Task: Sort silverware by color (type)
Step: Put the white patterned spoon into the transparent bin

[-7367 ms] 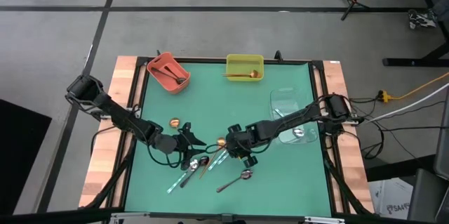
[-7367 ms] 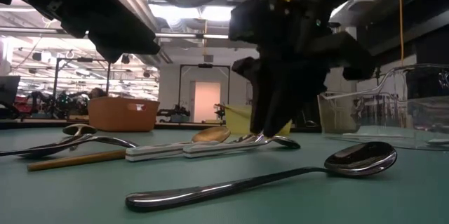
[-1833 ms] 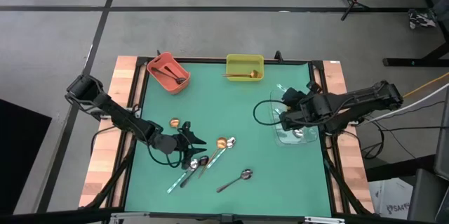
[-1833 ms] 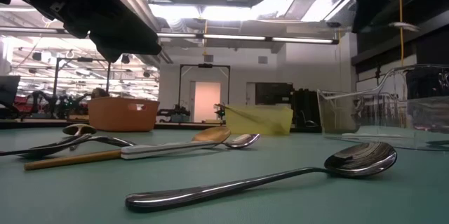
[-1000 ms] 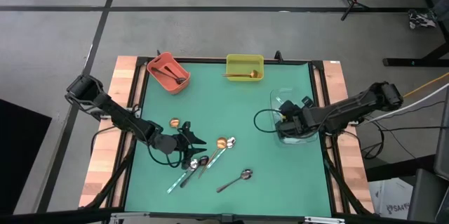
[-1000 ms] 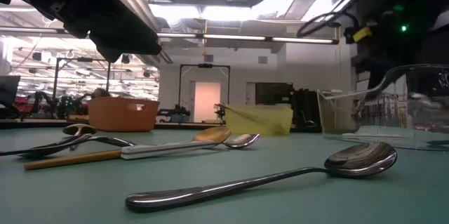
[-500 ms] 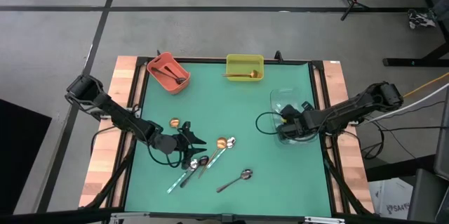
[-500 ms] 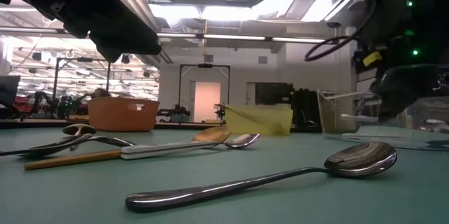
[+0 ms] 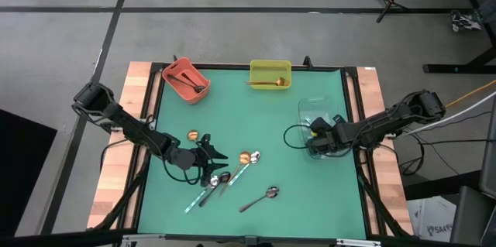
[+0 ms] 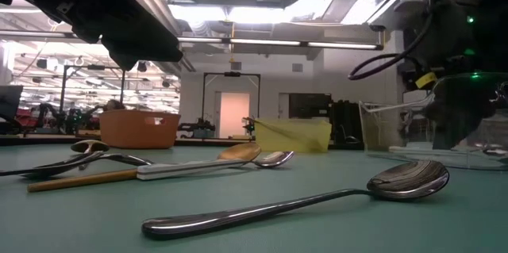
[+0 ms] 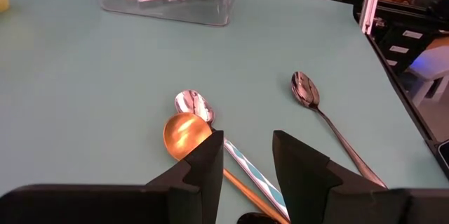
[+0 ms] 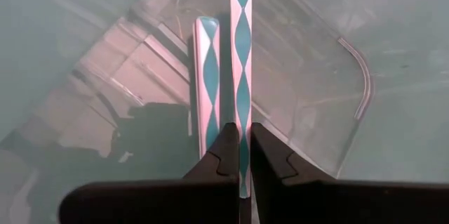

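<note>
Teal-and-white diamond-patterned spoon handle [image 12: 240,76] clamped between the closed fingers of the right gripper [image 12: 239,155], down inside the clear plastic bin [image 9: 308,110] at the right side of the green mat [image 9: 287,177]. Second handle of the same pattern [image 12: 208,76] lying just beside it on the bin floor.

Loose cluster near mat centre, front half: gold round-bowled spoon [image 11: 186,135], shiny silver spoon with patterned handle [image 11: 194,104] touching its bowl, further dark and silver spoons [image 9: 211,185] crossing alongside. Separate plain silver spoon [image 9: 260,198] lying apart, toward the front edge; large in the foreground of the low view. One small gold spoon bowl [image 9: 194,135] left of the cluster.

Left gripper [image 11: 243,155] hovering low over the cluster, fingers spread apart, nothing between them.

Orange plastic bin [image 9: 175,70] at the far left corner with a dark spoon [image 9: 191,85] inside. Yellow plastic bin [image 9: 270,66] at far centre with a gold spoon [image 9: 267,84] inside.
</note>
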